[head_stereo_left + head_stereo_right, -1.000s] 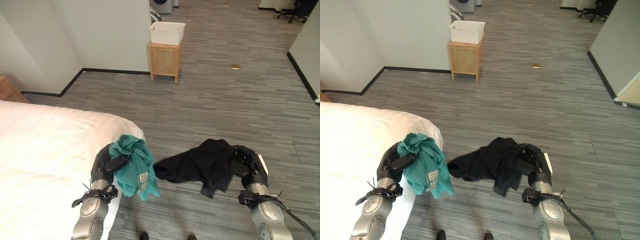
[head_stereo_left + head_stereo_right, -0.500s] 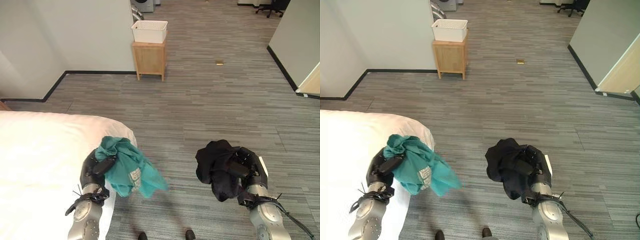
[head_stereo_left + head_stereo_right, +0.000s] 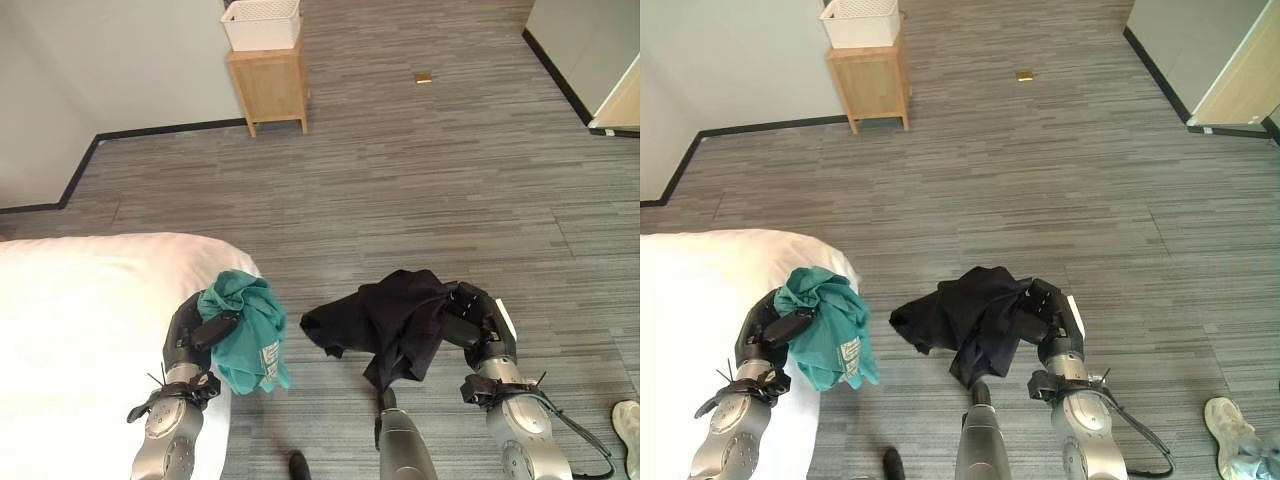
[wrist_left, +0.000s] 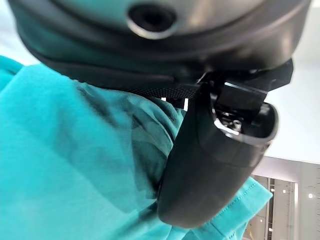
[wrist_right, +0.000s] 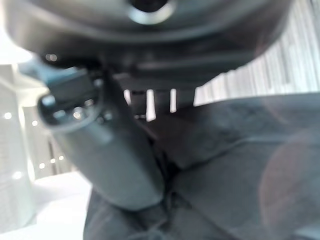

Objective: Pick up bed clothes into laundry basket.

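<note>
Down at lower left lies the white-sheeted bed (image 3: 70, 330); at upper left a white slatted plastic laundry basket (image 3: 262, 22) tops a small wooden stand (image 3: 268, 87). Right hand (image 3: 478, 322) clutches the crumpled black garment (image 3: 385, 320); left hand (image 3: 192, 335) pinches the bunched teal cotton shirt (image 3: 245, 325). Carrying both well likely means firm grips and raised trailing cloth.

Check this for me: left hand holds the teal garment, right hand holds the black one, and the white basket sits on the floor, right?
Not quite. The white basket sits on a wooden stand, as the left eye view shows. The left hand does hold the teal garment, the right hand the black one.
</note>
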Controlling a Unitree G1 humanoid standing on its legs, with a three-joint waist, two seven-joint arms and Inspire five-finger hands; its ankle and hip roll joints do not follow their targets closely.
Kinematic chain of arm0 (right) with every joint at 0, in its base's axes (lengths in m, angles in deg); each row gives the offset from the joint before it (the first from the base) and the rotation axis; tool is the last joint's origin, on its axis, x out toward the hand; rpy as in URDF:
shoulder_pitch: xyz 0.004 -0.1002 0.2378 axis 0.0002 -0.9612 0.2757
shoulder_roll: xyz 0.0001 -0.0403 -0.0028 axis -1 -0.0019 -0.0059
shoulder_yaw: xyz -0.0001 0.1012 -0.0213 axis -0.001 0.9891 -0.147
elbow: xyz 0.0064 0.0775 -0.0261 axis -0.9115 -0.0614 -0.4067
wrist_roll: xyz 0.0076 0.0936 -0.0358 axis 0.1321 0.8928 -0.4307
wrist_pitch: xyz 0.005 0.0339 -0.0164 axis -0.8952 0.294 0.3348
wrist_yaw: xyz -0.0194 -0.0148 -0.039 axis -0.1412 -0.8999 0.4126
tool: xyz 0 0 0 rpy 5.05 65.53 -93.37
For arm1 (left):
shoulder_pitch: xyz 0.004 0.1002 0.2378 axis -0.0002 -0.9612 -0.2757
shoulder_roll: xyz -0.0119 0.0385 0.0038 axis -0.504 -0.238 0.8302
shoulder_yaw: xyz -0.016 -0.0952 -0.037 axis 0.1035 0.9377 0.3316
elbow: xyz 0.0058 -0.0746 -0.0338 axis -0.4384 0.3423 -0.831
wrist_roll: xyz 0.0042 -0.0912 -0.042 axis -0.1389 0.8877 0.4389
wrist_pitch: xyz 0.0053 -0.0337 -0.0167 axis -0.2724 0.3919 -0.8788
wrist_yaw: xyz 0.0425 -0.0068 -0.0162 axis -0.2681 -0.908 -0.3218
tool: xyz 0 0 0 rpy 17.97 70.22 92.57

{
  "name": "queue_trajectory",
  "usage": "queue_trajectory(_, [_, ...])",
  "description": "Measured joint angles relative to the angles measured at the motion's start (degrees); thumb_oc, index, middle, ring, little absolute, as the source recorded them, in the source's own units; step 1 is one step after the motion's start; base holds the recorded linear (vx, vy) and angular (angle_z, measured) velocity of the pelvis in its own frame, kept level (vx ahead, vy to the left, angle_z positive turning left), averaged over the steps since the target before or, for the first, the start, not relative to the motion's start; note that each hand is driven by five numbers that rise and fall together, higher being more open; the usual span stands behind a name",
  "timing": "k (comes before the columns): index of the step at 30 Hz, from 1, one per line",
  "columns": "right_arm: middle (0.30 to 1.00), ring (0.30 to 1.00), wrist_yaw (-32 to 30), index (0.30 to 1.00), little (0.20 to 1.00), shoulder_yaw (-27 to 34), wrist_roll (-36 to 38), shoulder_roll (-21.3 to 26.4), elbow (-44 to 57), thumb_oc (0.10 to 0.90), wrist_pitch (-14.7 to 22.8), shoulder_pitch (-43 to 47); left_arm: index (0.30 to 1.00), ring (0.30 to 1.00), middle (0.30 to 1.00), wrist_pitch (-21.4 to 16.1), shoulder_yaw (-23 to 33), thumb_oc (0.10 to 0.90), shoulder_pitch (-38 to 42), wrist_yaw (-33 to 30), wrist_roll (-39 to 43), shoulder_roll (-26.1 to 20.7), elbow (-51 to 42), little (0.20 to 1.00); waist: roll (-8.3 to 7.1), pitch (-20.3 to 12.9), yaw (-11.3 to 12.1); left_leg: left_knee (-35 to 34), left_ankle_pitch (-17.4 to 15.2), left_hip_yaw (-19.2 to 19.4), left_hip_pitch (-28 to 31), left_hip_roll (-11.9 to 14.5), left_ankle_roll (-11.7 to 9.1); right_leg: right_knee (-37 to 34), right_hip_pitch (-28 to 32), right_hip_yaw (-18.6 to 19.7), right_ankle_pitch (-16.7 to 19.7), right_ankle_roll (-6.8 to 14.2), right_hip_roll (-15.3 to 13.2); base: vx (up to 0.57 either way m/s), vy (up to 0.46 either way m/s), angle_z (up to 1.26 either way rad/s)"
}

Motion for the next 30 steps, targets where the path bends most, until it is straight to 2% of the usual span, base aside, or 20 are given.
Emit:
queue_trajectory(2, [0.3, 0.3, -0.1, 0.3, 0.3, 0.34, 0.01, 0.83, -0.51, 0.4, 0.0, 0.12, 0.3, 0.3, 0.3, 0.0, -0.62, 0.4, 0.42, 0.02, -0.05, 0.72, 0.07, 0.3, 1.16, 0.1, -1.02, 0.38, 0.13, -1.09, 1.35, 3.5, -0.12, 2.98, 0.45, -1.45, 2.55, -1.71, 3.1, 0.41, -0.514, 0.43])
queue_trajectory(3, [0.3, 0.3, -0.07, 0.3, 0.3, 0.63, 0.26, 0.63, -3.57, 0.4, -0.09, 1.65, 0.3, 0.3, 0.3, 0.05, -0.91, 0.4, 2.35, 0.48, -0.21, 0.9, 0.96, 0.3, -0.57, 1.13, -0.93, 9.97, 0.16, -1.31, -1.57, 4.61, -3.63, 6.13, 1.35, -1.02, 0.38, -5.87, 4.37, 0.41, -0.59, 0.33])
queue_trajectory(4, [0.3, 0.3, -0.2, 0.3, 0.3, 0.99, 0.37, 1.31, -4.54, 0.4, -0.5, 1.83, 0.3, 0.3, 0.3, -0.05, -1.21, 0.4, 3.94, 1.0, -0.39, 1.97, 2.13, 0.3, -2.35, 1.45, 0.39, 23.84, 1.61, -1.94, -7.68, 5.62, -3.38, 6.63, 3.07, -1.44, -1.25, -9.25, 4.7, 0.4, -0.599, 0.08])
queue_trajectory(6, [0.3, 0.3, -0.08, 0.3, 0.3, 2.05, 1.75, 1.8, -4.01, 0.4, -0.31, 1.01, 0.3, 0.3, 0.3, -0.05, -2.33, 0.4, 4.33, 1.12, -0.31, 3.43, 2.65, 0.3, -3.24, 1.14, 2.01, 40.81, 8.7, -4.45, -13.82, 7.07, -3.44, 5.65, 6.53, -2.23, -2.82, -10.72, 5.91, 0.42, -0.445, -0.07])
queue_trajectory(7, [0.3, 0.3, -0.88, 0.3, 0.3, 2.79, 2.64, 1.97, -3.89, 0.4, 0.11, 0.98, 0.3, 0.3, 0.3, 0.01, -3.11, 0.4, 4.88, 1.52, 0.16, 4.12, 2.59, 0.3, -4.0, 1.71, 2.74, 48.81, 9.38, -4.75, -18.26, 6.55, -4.31, 4.68, 9.41, -2.41, -4.9, -12.7, 6.43, 0.44, -0.261, 0.12])
queue_trajectory(8, [0.3, 0.3, -1.4, 0.3, 0.3, 4.08, 2.84, 2.11, -3.95, 0.4, 0.02, 0.88, 0.3, 0.3, 0.3, 0.01, -4.33, 0.4, 5.89, 2.14, 0.42, 4.4, 2.37, 0.3, -5.22, 2.29, 3.91, 53.19, 8.91, -2.89, -21.34, 5.04, -3.66, 3.17, 12.17, -2.51, -4.48, -12.25, 6.16, 0.43, -0.172, 0.08])
queue_trajectory(11, [0.3, 0.3, -2.76, 0.3, 0.3, 3.78, 3.15, 2.77, -3.74, 0.4, 0.14, 2.94, 0.3, 0.3, 0.3, 0.03, -4.67, 0.4, 5.65, 2.56, 1.39, 3.86, 1.99, 0.3, -6.32, 2.05, 5.44, 45.28, 8.14, 2.11, -24.51, 1.13, -2.51, -1.95, 18.83, -2.91, -3.94, -12.58, 7.65, 0.53, -0.087, -0.14])
queue_trajectory(14, [0.3, 0.3, -3.16, 0.3, 0.3, 2.65, 3.31, 2.65, -3.13, 0.4, 0.42, 3.63, 0.3, 0.3, 0.3, 0.01, -4.62, 0.4, 5.2, 2.57, 1.87, 3.3, 2.01, 0.3, -5.43, 1.16, 7.13, 23.01, 9.59, 6.11, -24.87, -0.02, -0.53, -7.1, 25.01, -3.83, -5.51, -8.94, 10.87, 0.63, 0.007, -0.11])
queue_trajectory(16, [0.3, 0.3, -3.38, 0.3, 0.3, 2.04, 3.27, 2.67, -3.08, 0.4, 0.56, 3.28, 0.3, 0.3, 0.3, 0.05, -5.11, 0.4, 4.9, 2.5, 1.85, 2.96, 2.16, 0.3, -4.56, 0.49, 7.64, 11.13, 11.02, 6.6, -24.46, -1.58, 1.55, -7.42, 27.64, -4.34, -8.02, -2.96, 12.46, 0.52, -0.021, 0.06])
queue_trajectory(17, [0.3, 0.3, -3.37, 0.3, 0.3, 1.72, 3.2, 2.58, -3.1, 0.4, 0.58, 2.9, 0.3, 0.3, 0.3, 0.05, -5.39, 0.4, 4.7, 2.47, 1.86, 3.1, 2.2, 0.3, -3.17, -0.1, 7.61, 6.32, 11.84, 6.56, -24.29, -2.02, 2.98, -6.31, 28.45, -4.3, -8.38, -1.55, 14.15, 0.63, -0.011, 0.26])
queue_trajectory(18, [0.3, 0.3, -3.46, 0.3, 0.3, 0.54, 2.72, 2.58, -3.14, 0.4, 0.52, 2.32, 0.3, 0.3, 0.3, 0.06, -5.4, 0.4, 4.2, 2.41, 1.83, 3.21, 2.25, 0.3, -2.14, -0.89, 7.48, 3.81, 11.24, 7.86, -24.71, -2.66, 5.23, -5.8, 30.34, -4.38, -9.24, -0.95, 15.78, 0.85, 0.0, 0.11])
queue_trajectory(20, [0.3, 0.3, -2.96, 0.3, 0.3, -1.82, 1.63, 2.73, -2.95, 0.4, 0.43, 2.1, 0.3, 0.3, 0.3, 0.02, -5.31, 0.4, 3.55, 2.16, 2.3, 2.67, 1.95, 0.3, -3.78, -3.33, 9.99, 5.47, 9.97, 11.57, -25.75, -5.82, 7.24, -9.18, 34.07, -3.78, -11.55, -3.42, 16.0, 0.55, 0.04, -0.39])
queue_trajectory(21, [0.3, 0.3, -2.72, 0.3, 0.3, -1.93, 1.46, 2.53, -2.54, 0.4, 0.42, 2.01, 0.3, 0.3, 0.3, 0.05, -5.43, 0.4, 3.49, 2.18, 3.12, 2.69, 1.82, 0.3, -3.99, -3.63, 10.23, 7.06, 9.37, 13.49, -25.7, -6.6, 8.19, -10.0, 35.53, -3.39, -11.9, -3.17, 16.05, 0.65, 0.102, -0.23])
queue_trajectory(22, [0.3, 0.3, -2.22, 0.3, 0.3, -2.22, 0.99, 2.45, -2.04, 0.4, 0.4, 1.6, 0.3, 0.3, 0.3, 0.12, -6.19, 0.4, 3.14, 2.39, 4.31, 3.06, 1.67, 0.3, -3.48, -4.33, 9.6, 9.74, 7.83, 17.55, -24.45, -8.87, 12.5, -8.56, 37.17, -2.67, -12.12, -3.19, 17.17, 0.43, 0.083, 0.1])
queue_trajectory(24, [0.3, 0.3, -2.03, 0.3, 0.3, -2.47, -1.0, 2.39, -2.36, 0.4, -0.23, 0.53, 0.3, 0.3, 0.3, 0.35, -9.46, 0.4, 3.05, 2.47, 4.09, 2.35, 1.04, 0.3, -0.96, -5.97, 10.23, 5.8, 6.65, 16.84, -18.62, -9.28, 19.9, 5.48, 34.3, -3.09, -15.4, -0.64, 20.26, 0.65, 0.196, -0.23])
queue_trajectory(25, [0.3, 0.3, -2.01, 0.3, 0.3, -3.69, -1.31, 1.2, -2.47, 0.4, -1.3, 0.79, 0.3, 0.3, 0.3, 0.44, -10.95, 0.4, 3.14, 2.34, 4.12, 1.47, 0.74, 0.3, -4.15, -6.1, 11.92, 4.58, 9.17, 16.26, -16.64, -11.14, 20.18, 19.6, 28.86, -3.19, -17.57, -1.15, 16.45, 0.68, 0.217, -0.61])
queue_trajectory(26, [0.3, 0.3, -1.8, 0.3, 0.3, -4.26, -1.46, 1.11, -1.26, 0.4, -1.5, 0.45, 0.3, 0.3, 0.3, 0.66, -11.62, 0.4, 3.41, 2.18, 4.14, 1.13, 0.51, 0.3, -4.95, -5.99, 11.45, 4.45, 9.26, 14.29, -15.66, -12.39, 20.07, 29.63, 24.84, -5.06, -17.02, -2.3, 13.0, 0.45, 0.118, -0.24])
queue_trajectory(27, [0.3, 0.3, -1.81, 0.3, 0.3, -4.29, -1.38, 0.66, 0.64, 0.4, -1.41, -0.26, 0.3, 0.3, 0.3, 1.3, -13.18, 0.4, 4.45, 2.26, 4.05, 1.11, 0.21, 0.3, -4.99, -5.26, 8.96, 4.51, 8.06, 12.4, -13.81, -13.28, 18.1, 40.11, 20.91, -5.73, -16.37, -2.9, 9.75, 0.48, 0.097, 0.67])
queue_trajectory(28, [0.3, 0.3, -1.8, 0.3, 0.3, -4.51, -1.22, 0.4, 1.05, 0.4, -1.44, -0.27, 0.3, 0.3, 0.3, 2.21, -14.68, 0.4, 6.31, 2.64, 3.9, 1.11, 0.28, 0.3, -4.37, -4.33, 6.58, 3.07, 8.38, 9.46, -11.17, -13.59, 17.37, 45.23, 17.53, -5.07, -16.28, -3.41, 7.1, 0.47, 0.082, 0.87])
queue_trajectory(30, [0.3, 0.3, -1.63, 0.3, 0.3, -4.75, -1.33, 0.3, 0.79, 0.4, -1.49, -0.42, 0.3, 0.3, 0.3, 2.76, -16.15, 0.4, 8.73, 4.21, 3.78, 1.54, -0.53, 0.3, -4.16, -3.65, 5.89, 1.32, 8.06, 5.6, -7.15, -13.07, 17.16, 46.11, 11.53, -4.11, -16.58, -3.83, 2.17, 0.4, 0.032, 0.64])
